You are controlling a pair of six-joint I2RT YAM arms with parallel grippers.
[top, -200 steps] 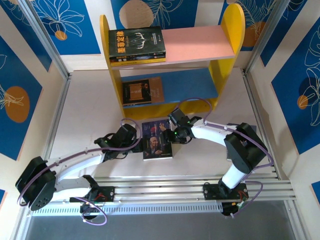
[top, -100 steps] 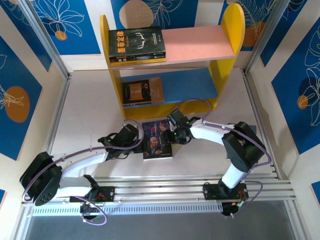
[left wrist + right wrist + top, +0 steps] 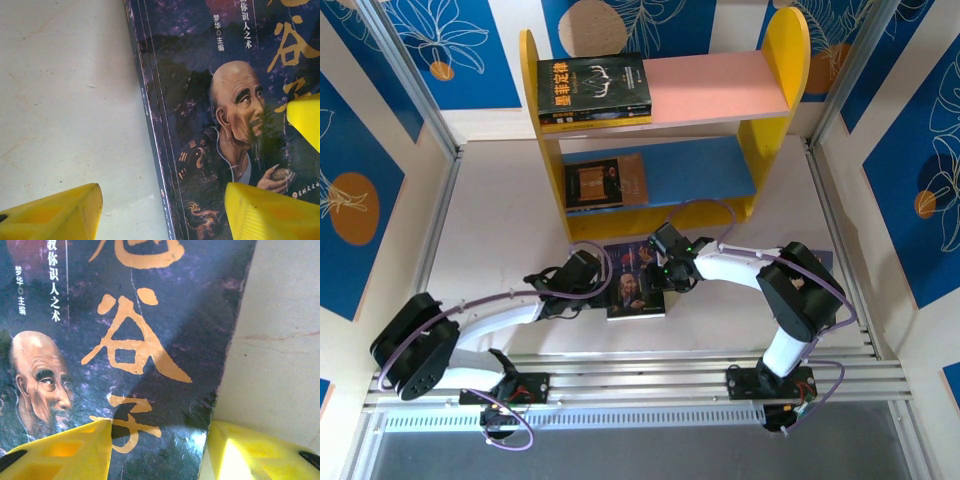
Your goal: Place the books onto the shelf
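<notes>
Starting nearest the arm bases, you had one dark book [image 3: 632,295] lying flat, cover up, on the table [image 3: 500,220], a little in from the middle of its near edge. Your left gripper [image 3: 598,287] stood over the book's left long edge, jaws partly apart and holding nothing. In the left wrist view one finger [image 3: 55,212] was above bare table and the other [image 3: 270,210] above the cover, with the spine between them. Your right gripper [image 3: 658,270] sat at the opposite long edge, also parted. One finger [image 3: 60,450] was over the cover and one [image 3: 250,450] over the table; I could not tell whether either pad touched the book. Farther back, the shelf [image 3: 785,60] stood at the far edge of the table. A black book [image 3: 592,90] lay flat on top of a yellow-edged one on the left end of its pink board [image 3: 720,85], and a brown book [image 3: 605,185] lay flat on the left end of the blue board [image 3: 700,165] below.

By my reading, you were at the pickup of this table book, with at least three already shelved. A thin book lying flat gives the fingers little to bite. The next move probably called for raising or sliding one long edge so that a gripper could close across the book's thickness. After that you needed a lift clear of the table and a carry to the free stretch of either board.
</notes>
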